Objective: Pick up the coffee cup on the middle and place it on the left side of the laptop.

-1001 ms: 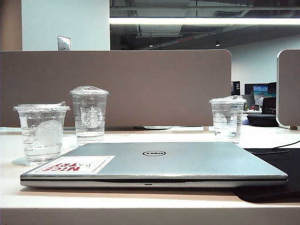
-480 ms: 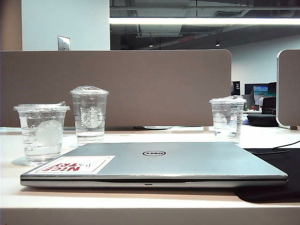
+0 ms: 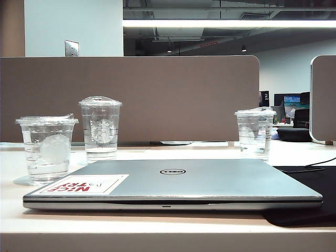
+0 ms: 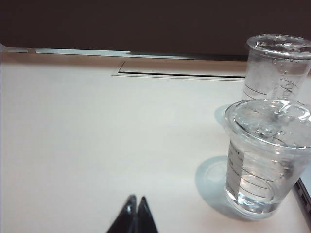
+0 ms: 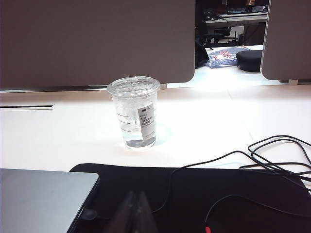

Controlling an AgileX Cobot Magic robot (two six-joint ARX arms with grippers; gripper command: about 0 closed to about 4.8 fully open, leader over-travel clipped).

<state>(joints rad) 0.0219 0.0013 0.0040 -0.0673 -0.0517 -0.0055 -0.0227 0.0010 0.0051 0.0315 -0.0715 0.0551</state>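
Observation:
The coffee cup (image 3: 47, 149), squat and clear with a flat lid and a round white logo, stands on the table beside the left edge of the closed silver laptop (image 3: 173, 184). In the left wrist view this cup (image 4: 265, 160) is ahead and to one side of my left gripper (image 4: 137, 199), which is shut and empty over bare table. My right gripper (image 5: 136, 194) is shut and empty above a black mat, beside the laptop's corner (image 5: 43, 194). Neither gripper shows in the exterior view.
A tall domed-lid cup (image 3: 100, 128) stands just behind the coffee cup. A lined clear cup (image 3: 254, 134) stands behind the laptop's right end. A black mat (image 5: 218, 194) with loose cables (image 5: 272, 155) lies right of the laptop. A partition wall (image 3: 131, 94) bounds the back.

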